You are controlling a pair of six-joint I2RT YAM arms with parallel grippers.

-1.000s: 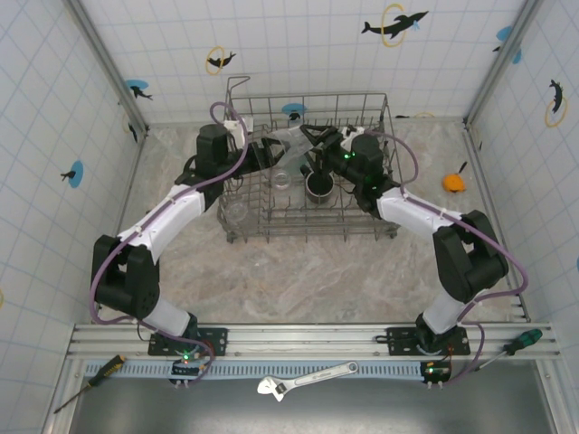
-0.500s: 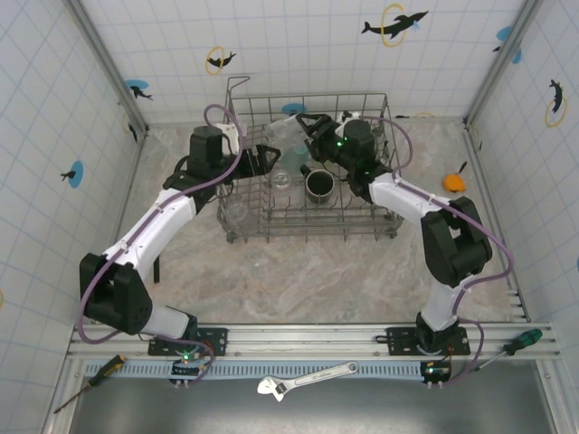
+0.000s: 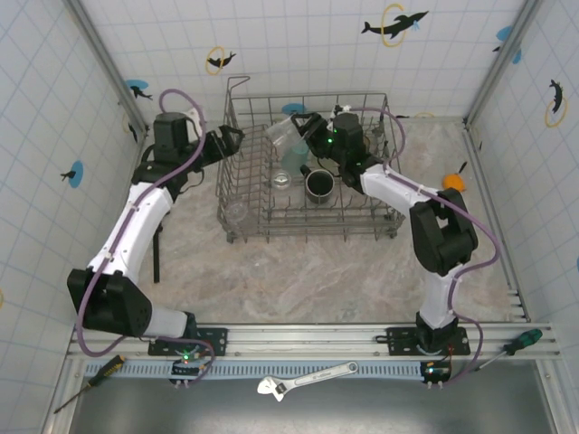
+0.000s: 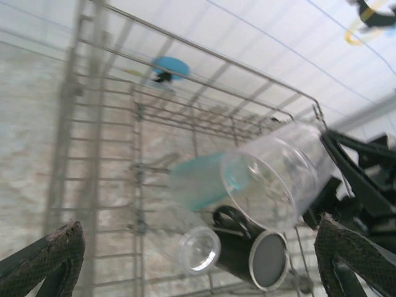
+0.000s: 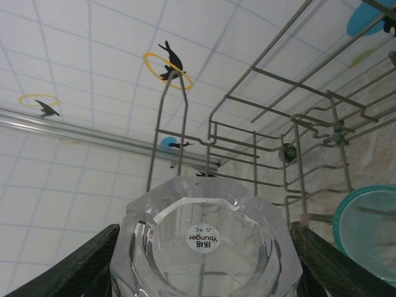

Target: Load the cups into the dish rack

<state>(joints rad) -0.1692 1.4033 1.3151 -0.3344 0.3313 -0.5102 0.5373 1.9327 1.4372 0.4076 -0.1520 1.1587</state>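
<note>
At dish rack [image 3: 308,226]: three clear tumblers [image 3: 237,213], teal tumbler [image 3: 293,159], black mug [image 3: 318,185].

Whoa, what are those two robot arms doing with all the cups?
They are loading cups into the dish rack. The right gripper holds a clear tumbler over the rack, not yet set down. The left gripper is open and empty, just outside the rack's left wall. A black mug, a teal tumbler and other clear tumblers already sit inside.
</note>
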